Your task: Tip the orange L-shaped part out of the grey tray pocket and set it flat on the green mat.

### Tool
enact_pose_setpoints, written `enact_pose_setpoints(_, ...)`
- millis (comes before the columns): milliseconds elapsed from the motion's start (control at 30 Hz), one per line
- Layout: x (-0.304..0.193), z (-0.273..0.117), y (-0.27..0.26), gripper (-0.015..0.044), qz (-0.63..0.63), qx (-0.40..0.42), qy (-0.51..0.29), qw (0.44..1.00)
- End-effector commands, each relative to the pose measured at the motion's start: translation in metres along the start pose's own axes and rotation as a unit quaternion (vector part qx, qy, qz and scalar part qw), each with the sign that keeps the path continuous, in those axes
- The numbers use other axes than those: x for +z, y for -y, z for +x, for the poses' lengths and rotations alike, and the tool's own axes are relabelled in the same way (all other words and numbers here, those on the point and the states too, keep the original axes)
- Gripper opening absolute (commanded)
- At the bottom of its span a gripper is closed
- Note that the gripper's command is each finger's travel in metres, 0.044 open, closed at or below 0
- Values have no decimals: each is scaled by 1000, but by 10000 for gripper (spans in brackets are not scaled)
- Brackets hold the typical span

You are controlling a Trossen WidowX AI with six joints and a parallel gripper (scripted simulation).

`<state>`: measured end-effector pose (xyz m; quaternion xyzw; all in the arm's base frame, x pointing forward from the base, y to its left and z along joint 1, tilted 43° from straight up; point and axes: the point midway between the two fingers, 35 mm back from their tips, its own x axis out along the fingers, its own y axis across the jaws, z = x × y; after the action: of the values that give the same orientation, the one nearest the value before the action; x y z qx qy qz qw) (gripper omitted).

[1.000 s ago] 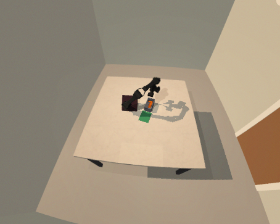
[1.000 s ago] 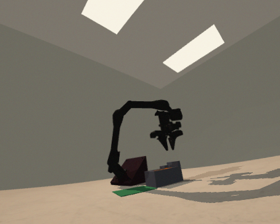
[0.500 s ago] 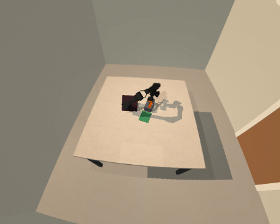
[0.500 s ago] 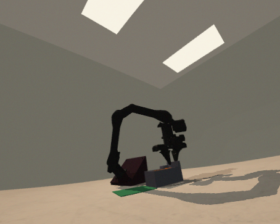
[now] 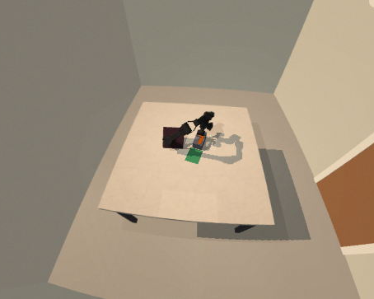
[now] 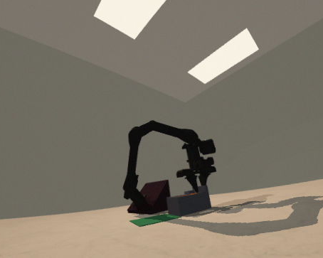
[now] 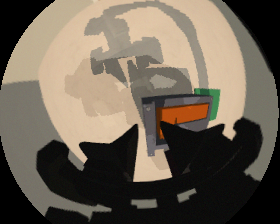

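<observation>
The orange L-shaped part (image 5: pixel 201 139) (image 6: pixel 191 194) (image 7: pixel 186 114) lies in the pocket of the grey tray (image 5: pixel 198 147) (image 6: pixel 190 207) (image 7: pixel 149 111). No raised end can be made out. My gripper (image 5: pixel 201 133) (image 6: pixel 200 188) (image 7: pixel 149 124) points down at the tray's far end, partly open, with nothing between its fingers. In the wrist view one fingertip overlaps the L-shaped end and hides some of it; the other is beyond the tray's edge. I cannot tell whether a finger touches the part. The green mat (image 5: pixel 194 156) (image 6: pixel 154 219) (image 7: pixel 216 101) lies beside the tray's opposite end, with nothing on it.
A dark maroon sloped block (image 5: pixel 172 131) (image 6: pixel 161 195) stands at the arm's base, beside the tray. The tray's end wall stands up close to the fingers. The arm arches over from the base, and its shadow falls across the table (image 5: pixel 185 181) (image 6: pixel 96 234).
</observation>
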<state>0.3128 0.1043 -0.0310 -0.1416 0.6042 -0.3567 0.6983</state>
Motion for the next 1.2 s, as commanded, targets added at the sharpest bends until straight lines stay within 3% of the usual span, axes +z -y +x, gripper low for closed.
enact_pose_setpoints(0, -1, 10, 2, 180, -5, -5, -2, 1000)
enact_pose_setpoints(433, -2, 30, 3, 180, -5, -6, -2, 1000)
enact_pose_setpoints(1167, 0, 26, 0, 180, 0, 0, 2, 1000)
